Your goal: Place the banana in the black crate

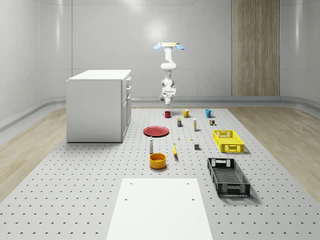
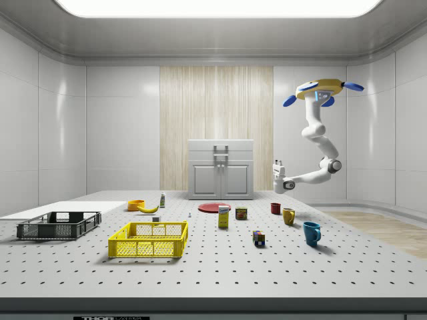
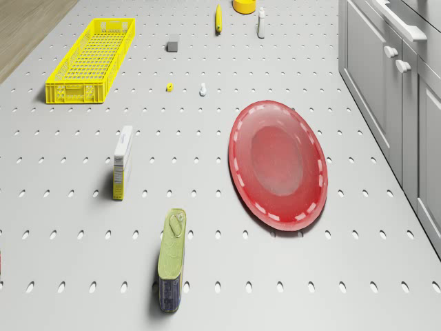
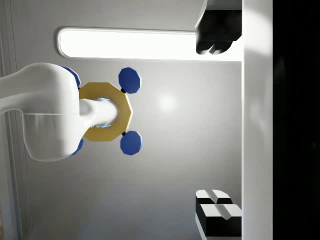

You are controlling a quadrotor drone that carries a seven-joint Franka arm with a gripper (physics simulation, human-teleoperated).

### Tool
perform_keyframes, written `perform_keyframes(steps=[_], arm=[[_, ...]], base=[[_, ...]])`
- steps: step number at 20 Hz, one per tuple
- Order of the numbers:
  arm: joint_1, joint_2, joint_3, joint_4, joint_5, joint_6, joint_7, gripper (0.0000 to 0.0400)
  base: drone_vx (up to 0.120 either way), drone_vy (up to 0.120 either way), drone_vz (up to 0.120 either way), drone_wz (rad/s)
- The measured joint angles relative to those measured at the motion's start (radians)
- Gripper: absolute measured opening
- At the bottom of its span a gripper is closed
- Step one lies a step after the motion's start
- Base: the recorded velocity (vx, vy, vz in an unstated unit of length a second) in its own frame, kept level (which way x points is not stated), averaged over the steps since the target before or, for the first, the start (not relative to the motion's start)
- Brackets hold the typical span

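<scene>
The banana (image 1: 175, 150) lies on the perforated table beside the orange bowl (image 1: 157, 160); it also shows in the side view (image 2: 147, 209) and the drone view (image 3: 218, 18). The black crate (image 1: 227, 176) stands near the table's front at the whole-scene view's right, and at the side view's left (image 2: 59, 225). The drone (image 1: 169, 46) hovers high over the table's far end, above the mugs. Its arm hangs folded, with the gripper (image 1: 168, 101) in the air far from the banana. In the wrist view the gripper (image 4: 200, 125) is turned up toward the drone (image 4: 105, 112), with the fingers (image 4: 216, 212) wide apart and holding nothing.
A yellow crate (image 1: 228, 141) sits beyond the black one. A red plate (image 3: 278, 164), a can (image 3: 172, 258), a small box (image 3: 122, 162) and a bottle (image 3: 260, 22) lie between the drone and the banana. A white cabinet (image 1: 99, 105) stands at the whole-scene view's left. A white board (image 1: 160, 207) lies in front.
</scene>
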Motion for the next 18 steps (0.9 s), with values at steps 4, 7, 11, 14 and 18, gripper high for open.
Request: perform_keyframes(steps=[4,7,11,14,18], arm=[[-0.014,-0.003,0.045,-0.007,-0.063,0.004,0.008,0.04],[-0.032,-0.007,0.104,-0.019,-0.146,0.008,0.019,0.04],[-0.076,-0.02,0.239,-0.066,-0.341,0.017,0.048,0.04],[-0.131,-0.041,0.395,-0.155,-0.575,0.03,0.089,0.04],[-0.248,-0.091,0.648,-0.38,-1.001,0.043,0.197,0.04]], base=[[0.12,0.0,0.0,0.0],[0.12,0.0,0.0,0.0],[0.12,0.0,0.0,0.0],[0.12,0.0,-0.04,0.0],[0.12,0.0,-0.12,0.0]])
